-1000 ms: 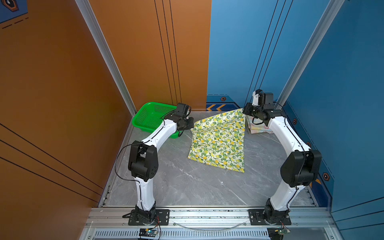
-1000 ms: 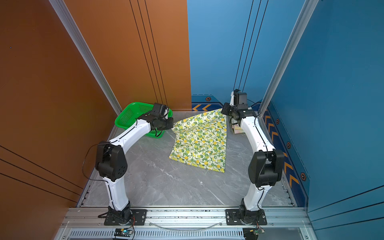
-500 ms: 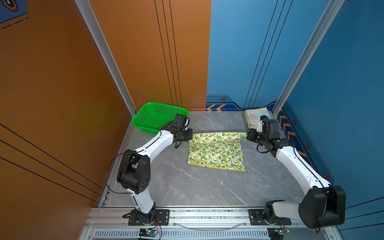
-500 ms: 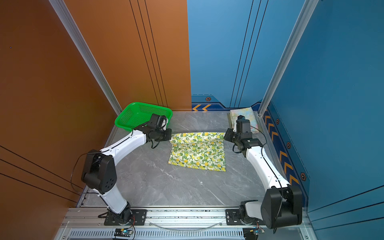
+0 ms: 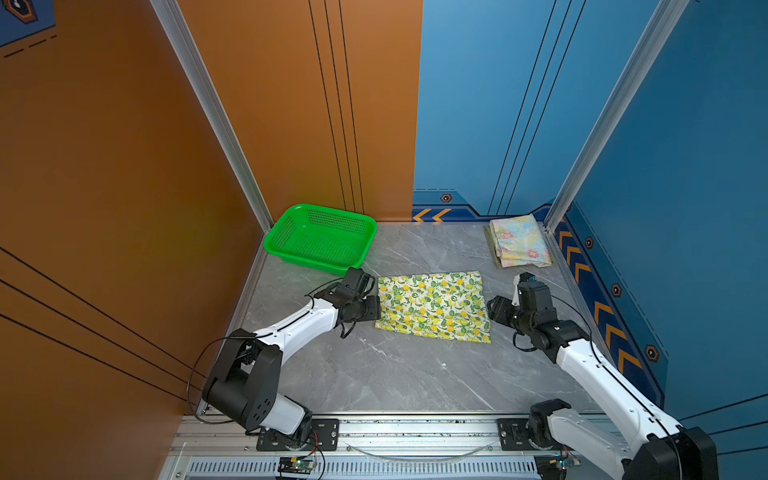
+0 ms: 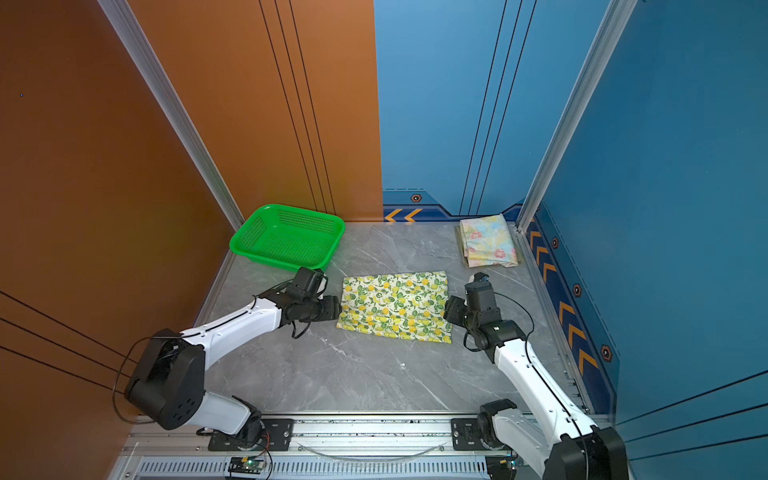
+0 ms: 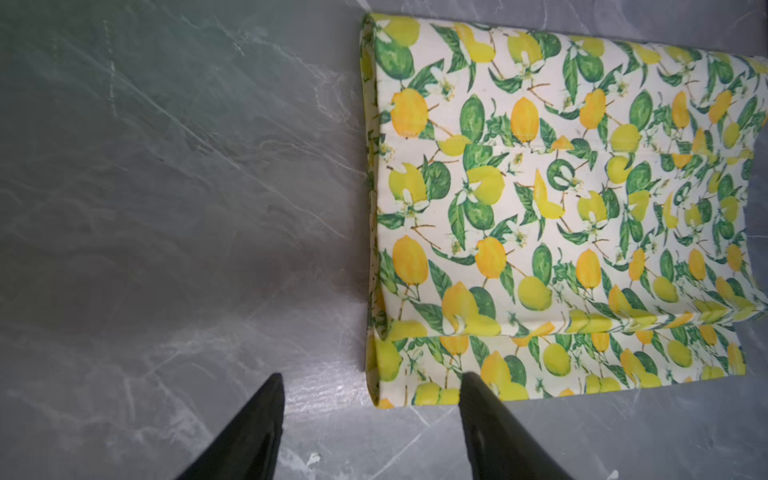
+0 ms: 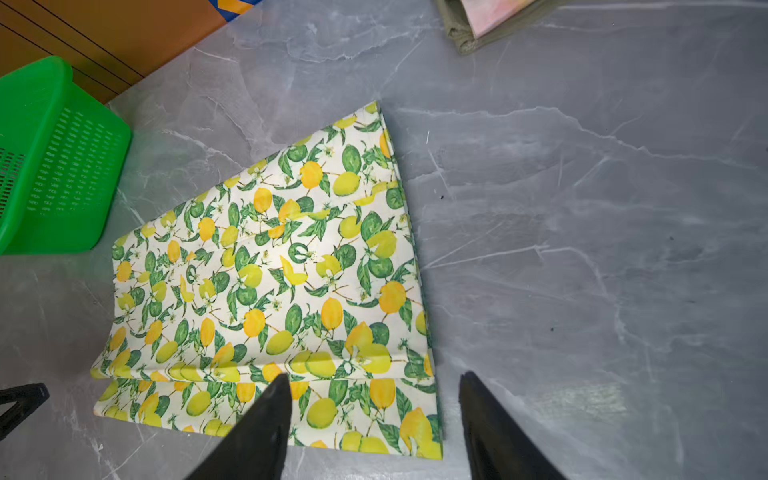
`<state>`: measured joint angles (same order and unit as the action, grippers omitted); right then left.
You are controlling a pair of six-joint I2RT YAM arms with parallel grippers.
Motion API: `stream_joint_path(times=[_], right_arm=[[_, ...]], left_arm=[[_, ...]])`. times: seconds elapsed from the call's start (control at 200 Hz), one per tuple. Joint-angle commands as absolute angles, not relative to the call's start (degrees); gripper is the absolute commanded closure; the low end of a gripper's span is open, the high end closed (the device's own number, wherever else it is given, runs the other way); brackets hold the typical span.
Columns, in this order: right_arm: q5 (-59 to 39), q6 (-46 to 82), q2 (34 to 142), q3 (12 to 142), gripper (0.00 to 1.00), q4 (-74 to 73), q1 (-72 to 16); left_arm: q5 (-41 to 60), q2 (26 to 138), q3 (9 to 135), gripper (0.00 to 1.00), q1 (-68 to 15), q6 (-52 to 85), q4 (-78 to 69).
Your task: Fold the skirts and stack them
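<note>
The lemon-print skirt lies flat mid-table, folded in half, its upper layer stopping just short of the near edge. My left gripper hovers open at its left near corner, holding nothing. At the right near corner my right gripper is open too, one finger over the cloth. The pastel flowered skirt lies folded at the back right. The olive-green skirt lies under it, only its edge showing.
A bright green perforated basket stands at the back left, close behind my left wrist. Orange wall on the left, blue walls at the back and right. A metal rail runs along the table's front.
Both grippers brought the lemon skirt's raised far edge down and forward, folding it in half. They then opened and let go of the cloth.
</note>
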<state>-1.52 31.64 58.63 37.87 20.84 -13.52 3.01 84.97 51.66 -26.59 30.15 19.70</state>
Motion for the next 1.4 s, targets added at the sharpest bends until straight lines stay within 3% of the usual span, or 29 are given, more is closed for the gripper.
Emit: stream_joint_path(times=[0.0, 0.225, 0.601, 0.771, 0.851, 0.961, 1.362, 1.397], right_arm=[[-0.09, 33.35, 63.48, 39.39, 0.37, 24.13, -14.40], [-0.55, 33.30, 74.92, 43.06, 0.42, 25.18, -14.54], [-0.46, 33.19, 82.23, 42.50, 0.54, 20.66, -14.26], [-1.07, 31.87, 83.82, 42.21, 0.66, 17.11, -13.94], [-1.46, 31.13, 84.45, 42.39, 0.83, 16.15, -13.72], [-1.92, 30.75, 84.06, 42.81, 0.99, 15.60, -13.46], [-2.10, 30.67, 79.56, 43.85, 1.00, 16.55, -13.37], [-2.21, 30.64, 79.63, 43.93, 1.00, 16.53, -13.37]], left_arm=[[1.14, 84.72, 52.13, 0.31, -27.06, 32.01, 17.83], [1.62, 90.81, 56.86, 0.34, -27.73, 33.94, 20.27], [1.93, 96.86, 61.51, 0.42, -29.50, 35.05, 21.37], [2.23, 98.26, 62.33, 0.63, -30.00, 35.20, 21.36], [2.60, 98.45, 62.88, 0.83, -30.10, 35.16, 21.39], [2.82, 98.48, 63.41, 1.00, -30.08, 35.34, 21.36], [1.14, 96.54, 65.98, 1.00, -29.36, 34.87, 26.06], [0.95, 96.29, 65.66, 0.90, -29.15, 34.91, 26.20]])
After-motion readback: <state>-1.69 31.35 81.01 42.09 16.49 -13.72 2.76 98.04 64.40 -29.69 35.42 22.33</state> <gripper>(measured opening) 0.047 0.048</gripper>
